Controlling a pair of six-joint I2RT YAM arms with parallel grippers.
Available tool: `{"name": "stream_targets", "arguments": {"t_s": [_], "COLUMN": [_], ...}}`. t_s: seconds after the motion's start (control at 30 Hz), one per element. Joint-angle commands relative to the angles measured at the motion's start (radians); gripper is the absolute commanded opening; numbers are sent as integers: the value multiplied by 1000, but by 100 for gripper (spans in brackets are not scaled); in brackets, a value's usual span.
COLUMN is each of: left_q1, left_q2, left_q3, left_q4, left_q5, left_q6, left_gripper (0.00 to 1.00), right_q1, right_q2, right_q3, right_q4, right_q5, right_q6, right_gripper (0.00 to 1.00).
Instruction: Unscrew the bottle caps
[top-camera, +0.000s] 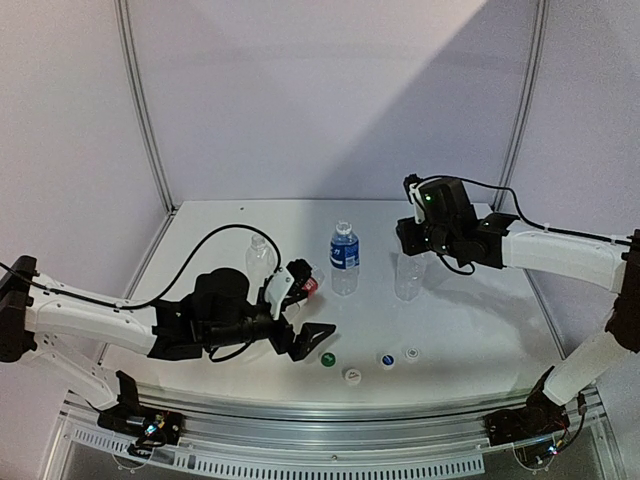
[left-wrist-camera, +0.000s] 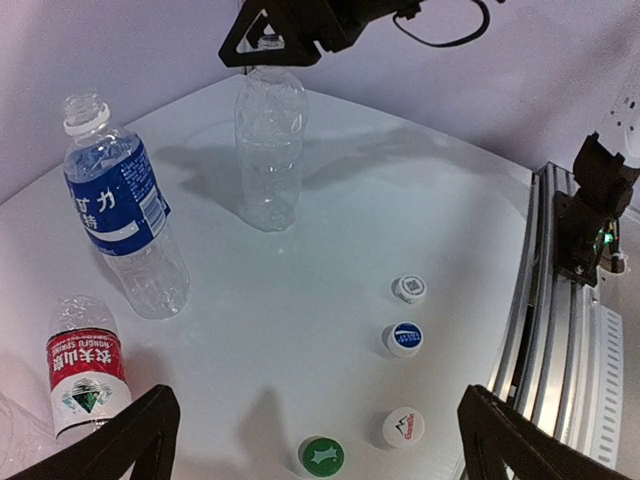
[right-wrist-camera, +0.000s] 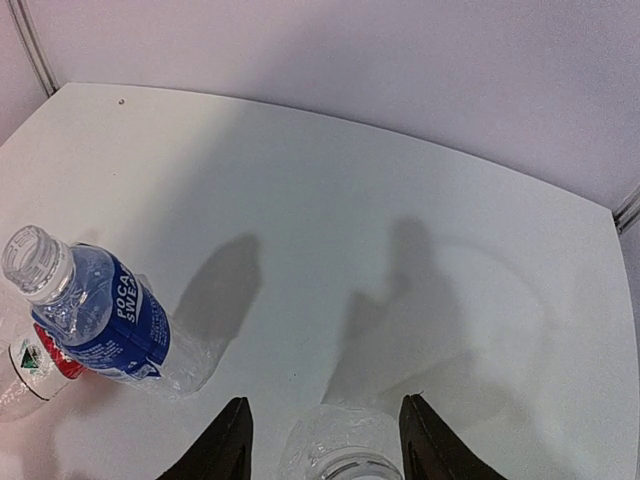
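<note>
Four caps lie loose near the table's front: green (top-camera: 327, 360) (left-wrist-camera: 321, 455), white (top-camera: 352, 376) (left-wrist-camera: 403, 427), blue (top-camera: 386, 360) (left-wrist-camera: 404, 338), pale (top-camera: 411, 353) (left-wrist-camera: 409, 289). The blue-label bottle (top-camera: 344, 258) (left-wrist-camera: 125, 215) (right-wrist-camera: 95, 315) stands with an open neck. The red-label bottle (top-camera: 311, 285) (left-wrist-camera: 85, 370) lies beside my left gripper (top-camera: 316, 305) (left-wrist-camera: 318, 400), which is open and empty above the caps. My right gripper (top-camera: 415, 235) (right-wrist-camera: 326, 400) is part open around the neck of an unlabelled, open-necked bottle (top-camera: 410, 275) (left-wrist-camera: 268, 150) (right-wrist-camera: 350, 450). A second unlabelled bottle (top-camera: 258, 255) stands behind my left arm.
A metal rail (left-wrist-camera: 545, 330) runs along the table's front edge just beyond the caps. White booth walls and metal posts (top-camera: 145, 110) close the back and sides. A black cable (top-camera: 215, 235) loops over my left arm.
</note>
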Motion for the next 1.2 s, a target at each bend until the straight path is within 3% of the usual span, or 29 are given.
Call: {"name": "stream_targets", "arguments": {"t_s": [0.0, 0.9, 1.17], "left_q1": [11, 11, 11], "left_q2": [15, 14, -60], "left_q3": [-7, -8, -25], "left_q4": [-6, -7, -31], "left_q5": [11, 7, -83], "left_q6": [2, 5, 26], "left_gripper": [99, 99, 99], "right_q1": [-1, -1, -1], "right_q2": [-29, -72, -130], "right_q3": [4, 23, 20], "right_q4": [-10, -29, -58], "right_q5": [-4, 39, 48], "right_q6": [4, -13, -5], "right_gripper": [51, 62, 62]}}
